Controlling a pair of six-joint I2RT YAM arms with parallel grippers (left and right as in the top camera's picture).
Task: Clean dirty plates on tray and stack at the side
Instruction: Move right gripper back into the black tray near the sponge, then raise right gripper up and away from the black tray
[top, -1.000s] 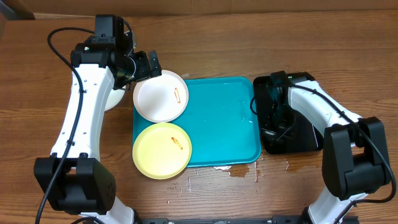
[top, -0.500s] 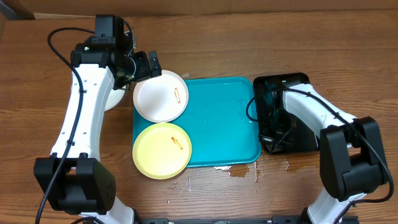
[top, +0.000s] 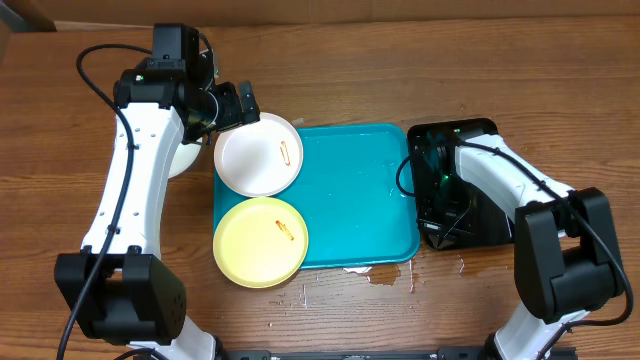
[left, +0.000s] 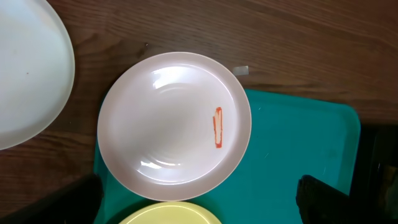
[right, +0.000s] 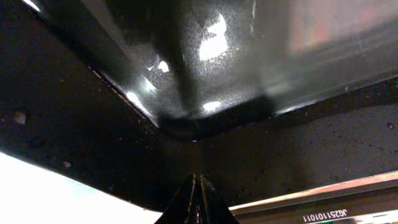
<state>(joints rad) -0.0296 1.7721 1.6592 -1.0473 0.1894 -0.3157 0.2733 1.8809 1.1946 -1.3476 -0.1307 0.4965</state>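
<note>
A white plate (top: 258, 153) (left: 174, 124) with an orange-red smear (left: 217, 127) lies on the back left corner of the turquoise tray (top: 360, 195) (left: 298, 143). In front of it a pale yellow plate (top: 260, 241) (left: 171, 214) with a small orange smear overhangs the tray's front left corner. Another white plate (top: 185, 157) (left: 25, 68) rests on the table left of the tray, half under the left arm. My left gripper (top: 236, 108) (left: 199, 202) hovers open above the smeared white plate and holds nothing. My right gripper (top: 430, 190) (right: 198, 199) is shut, its tips down inside the black tray.
The narrow black tray (top: 465, 185) (right: 205, 68) stands right of the turquoise tray, touching its edge. Small wet patches (top: 385, 275) lie on the wood in front of the tray. A cable loops beside the right wrist.
The right arm shifted a little toward the front inside the black tray. The left arm and the plates have not moved.
</note>
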